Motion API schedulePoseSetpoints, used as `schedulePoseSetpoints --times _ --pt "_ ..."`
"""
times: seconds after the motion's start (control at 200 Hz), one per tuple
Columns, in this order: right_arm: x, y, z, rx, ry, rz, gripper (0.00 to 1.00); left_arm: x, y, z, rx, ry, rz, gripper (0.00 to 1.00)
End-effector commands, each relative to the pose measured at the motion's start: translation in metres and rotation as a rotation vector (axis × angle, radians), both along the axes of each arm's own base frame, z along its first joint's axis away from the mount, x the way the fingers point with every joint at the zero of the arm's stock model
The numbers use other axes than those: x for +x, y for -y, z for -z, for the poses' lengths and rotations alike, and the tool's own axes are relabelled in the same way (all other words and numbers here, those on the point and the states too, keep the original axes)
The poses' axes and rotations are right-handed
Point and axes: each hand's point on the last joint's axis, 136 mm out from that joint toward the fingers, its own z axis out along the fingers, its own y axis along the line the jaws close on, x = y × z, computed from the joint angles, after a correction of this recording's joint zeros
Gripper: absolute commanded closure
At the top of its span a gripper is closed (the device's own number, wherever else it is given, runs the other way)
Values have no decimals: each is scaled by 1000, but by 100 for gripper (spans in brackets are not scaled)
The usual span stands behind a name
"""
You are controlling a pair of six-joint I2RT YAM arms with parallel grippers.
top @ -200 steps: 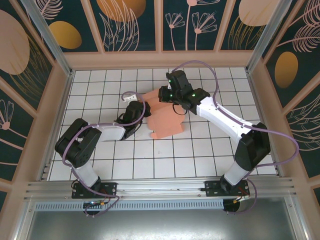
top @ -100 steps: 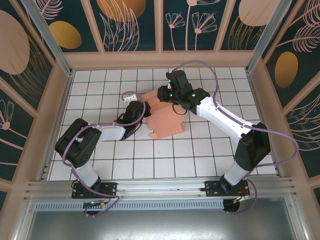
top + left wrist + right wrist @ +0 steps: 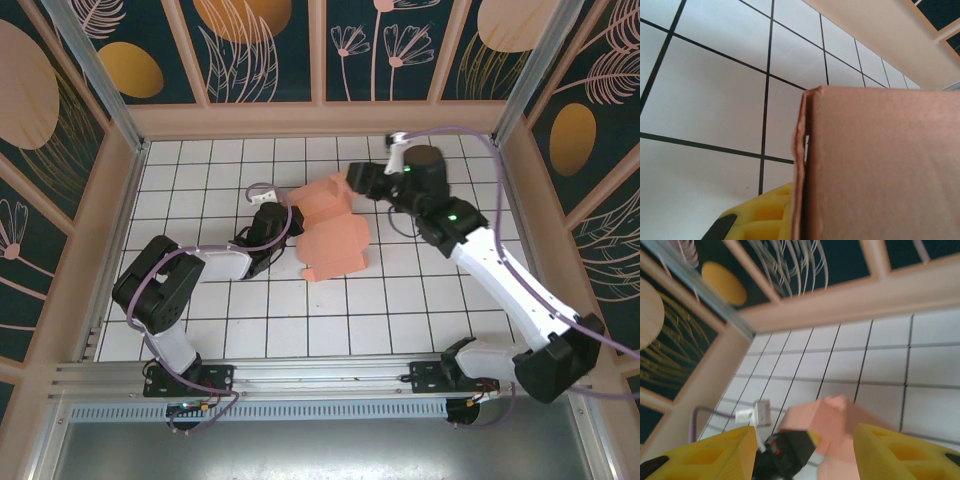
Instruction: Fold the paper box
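Tiled table (image 3: pixel 250 330) holds paper box (image 3: pixel 335 245); left fingers (image 3: pixel 762 220) seemingly grip it.

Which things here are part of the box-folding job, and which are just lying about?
Part of the job:
- the paper box
- the left pincer, shut on the box's edge
- the right pincer, open near its far corner

Just surroundings:
- the tiled table
- the patterned walls
- the metal rail at the near edge
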Motion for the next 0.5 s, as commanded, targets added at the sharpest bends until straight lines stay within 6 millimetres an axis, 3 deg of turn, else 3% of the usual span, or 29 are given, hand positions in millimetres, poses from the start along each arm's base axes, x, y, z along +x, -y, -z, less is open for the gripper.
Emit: schedulePoseSetpoints --times 0.0,0.205,0.295,0.495 --pt "8 11 23 -33 -15 -78 46 1 16 -16 -24 31 75 100" --pt "6 -1 51 -102 -3 -299 46 -5 32 -26 -60 44 171 100" --pt "4 -8 61 -115 -12 -376 52 -6 35 -31 -68 56 192 100" --pt "-24 -28 71 -95 25 -551 56 -1 36 -36 -73 48 181 100"
